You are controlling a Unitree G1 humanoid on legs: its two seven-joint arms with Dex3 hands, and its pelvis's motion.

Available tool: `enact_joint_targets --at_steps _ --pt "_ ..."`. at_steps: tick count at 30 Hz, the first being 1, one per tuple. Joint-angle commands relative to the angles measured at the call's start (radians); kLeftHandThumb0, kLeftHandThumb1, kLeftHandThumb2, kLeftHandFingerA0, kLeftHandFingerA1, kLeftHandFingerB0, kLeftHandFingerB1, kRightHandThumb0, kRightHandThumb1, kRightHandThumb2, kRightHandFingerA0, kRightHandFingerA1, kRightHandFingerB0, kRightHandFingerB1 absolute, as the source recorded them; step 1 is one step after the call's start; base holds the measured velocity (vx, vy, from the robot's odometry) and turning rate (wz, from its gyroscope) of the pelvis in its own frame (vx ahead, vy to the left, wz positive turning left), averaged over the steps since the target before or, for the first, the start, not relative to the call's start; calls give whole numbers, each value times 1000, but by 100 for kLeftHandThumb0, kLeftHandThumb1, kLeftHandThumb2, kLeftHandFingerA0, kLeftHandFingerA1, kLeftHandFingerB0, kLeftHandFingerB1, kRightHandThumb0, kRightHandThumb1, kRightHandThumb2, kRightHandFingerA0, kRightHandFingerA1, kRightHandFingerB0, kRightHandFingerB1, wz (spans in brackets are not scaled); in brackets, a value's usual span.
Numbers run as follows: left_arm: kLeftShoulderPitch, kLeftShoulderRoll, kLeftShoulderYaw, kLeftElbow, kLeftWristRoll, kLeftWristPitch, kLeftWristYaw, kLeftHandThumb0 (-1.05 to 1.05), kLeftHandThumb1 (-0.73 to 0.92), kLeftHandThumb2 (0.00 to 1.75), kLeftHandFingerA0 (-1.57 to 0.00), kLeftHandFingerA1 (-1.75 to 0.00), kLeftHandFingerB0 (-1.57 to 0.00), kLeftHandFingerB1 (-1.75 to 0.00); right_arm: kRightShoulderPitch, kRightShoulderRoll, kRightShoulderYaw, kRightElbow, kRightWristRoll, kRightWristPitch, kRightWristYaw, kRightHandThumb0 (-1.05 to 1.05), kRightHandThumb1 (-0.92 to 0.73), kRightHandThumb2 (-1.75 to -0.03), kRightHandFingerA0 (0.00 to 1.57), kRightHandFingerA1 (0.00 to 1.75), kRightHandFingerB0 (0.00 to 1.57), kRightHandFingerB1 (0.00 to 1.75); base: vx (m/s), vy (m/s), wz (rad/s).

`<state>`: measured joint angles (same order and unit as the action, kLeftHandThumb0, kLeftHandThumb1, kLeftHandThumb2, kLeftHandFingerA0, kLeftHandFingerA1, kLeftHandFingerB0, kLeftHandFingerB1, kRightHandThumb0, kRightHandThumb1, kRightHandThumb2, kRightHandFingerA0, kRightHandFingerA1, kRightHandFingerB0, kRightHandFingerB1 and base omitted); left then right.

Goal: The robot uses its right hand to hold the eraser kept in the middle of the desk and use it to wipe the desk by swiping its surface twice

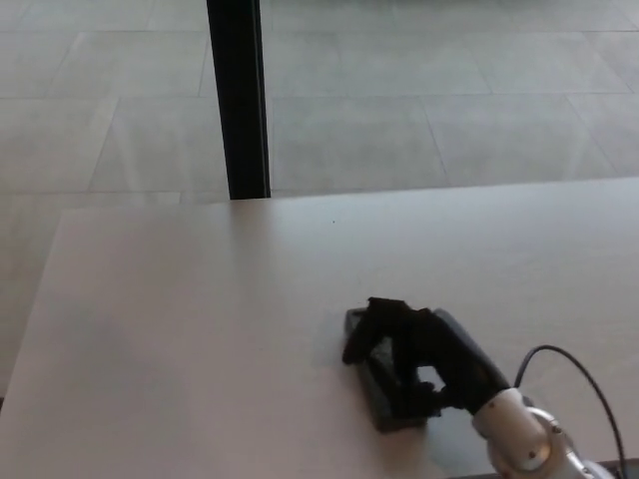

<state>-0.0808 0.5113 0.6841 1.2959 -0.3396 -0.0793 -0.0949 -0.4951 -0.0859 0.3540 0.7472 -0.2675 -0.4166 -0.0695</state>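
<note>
One hand shows in the head view: the robot's black right hand (414,349), coming in from the lower right on a white wrist with a thin black cable (569,364) looping behind it. Its fingers are curled down over the dark grey rectangular eraser (384,394), gripping it from above. The eraser lies flat on the pale, smooth bench (200,319), a little right of the middle and near the front edge. Its long axis runs away from the robot, tilted slightly to the left (so a sideways swipe would lead with its long side, I judge). The left hand is not in view. Fingers cover most of the eraser's top, so the contact points are hidden, and dark on dark blurs where hand ends and eraser begins. Beyond the bench stands a black vertical post (240,100) on a grey tiled floor (449,100).
</note>
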Motion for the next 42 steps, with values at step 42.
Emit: enact_joint_targets --at_steps 42 --pt "17 26 10 -9 -34 -6 9 -55 78 63 -66 -66 -57 -56 84 -263 -272 189 15 152 -65 -35 -63 -84 88 175 72 155 0 0 0"
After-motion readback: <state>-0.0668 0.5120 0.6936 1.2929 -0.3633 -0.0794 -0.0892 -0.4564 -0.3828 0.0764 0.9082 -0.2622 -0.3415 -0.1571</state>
